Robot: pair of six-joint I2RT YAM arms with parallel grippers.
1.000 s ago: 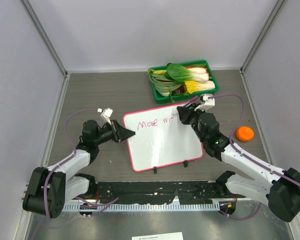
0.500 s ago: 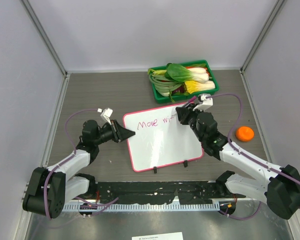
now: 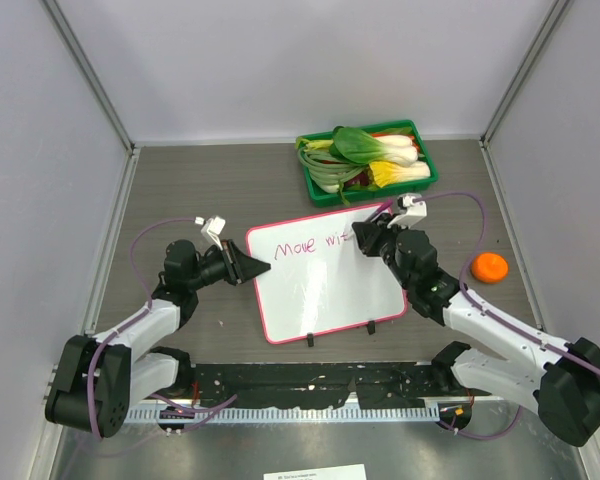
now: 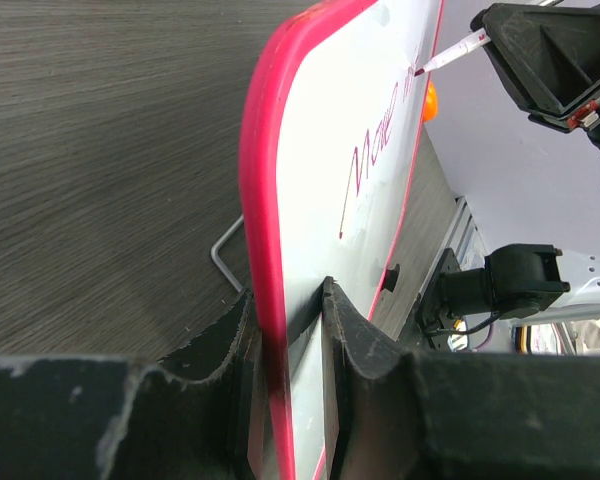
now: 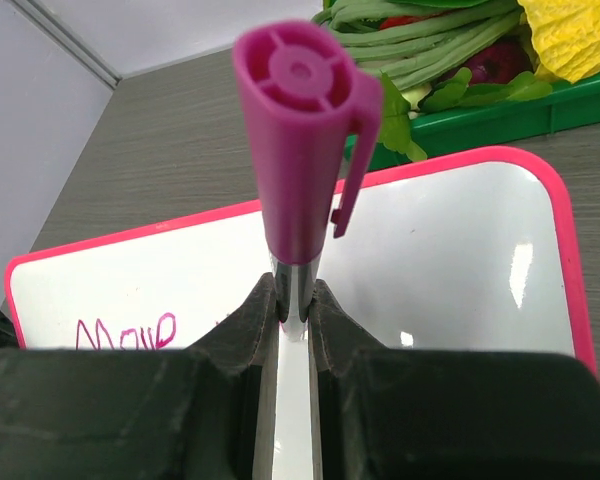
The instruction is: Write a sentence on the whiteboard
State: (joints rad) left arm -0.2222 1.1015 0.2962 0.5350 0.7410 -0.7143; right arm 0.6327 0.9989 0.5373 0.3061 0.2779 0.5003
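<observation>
The whiteboard [image 3: 325, 275], white with a pink-red frame and two black feet, lies mid-table with "Move wit" written in magenta along its top. My left gripper [image 3: 263, 265] is shut on the board's left edge; in the left wrist view the pink frame [image 4: 265, 230] sits between the jaws. My right gripper [image 3: 364, 237] is shut on a marker [image 5: 298, 170] with a magenta cap on its back end. The marker tip [image 4: 420, 72] touches the board at the end of the writing. The board also shows in the right wrist view [image 5: 450, 250].
A green tray [image 3: 423, 185] of bok choy and other vegetables stands just behind the board's top right corner. An orange fruit [image 3: 490, 267] lies to the right, beside my right arm. Grey walls close the table on three sides.
My right gripper has shifted slightly down the board with the marker, and the writing has grown from "Move wi" to "Move wit". The left gripper and board have not moved.
</observation>
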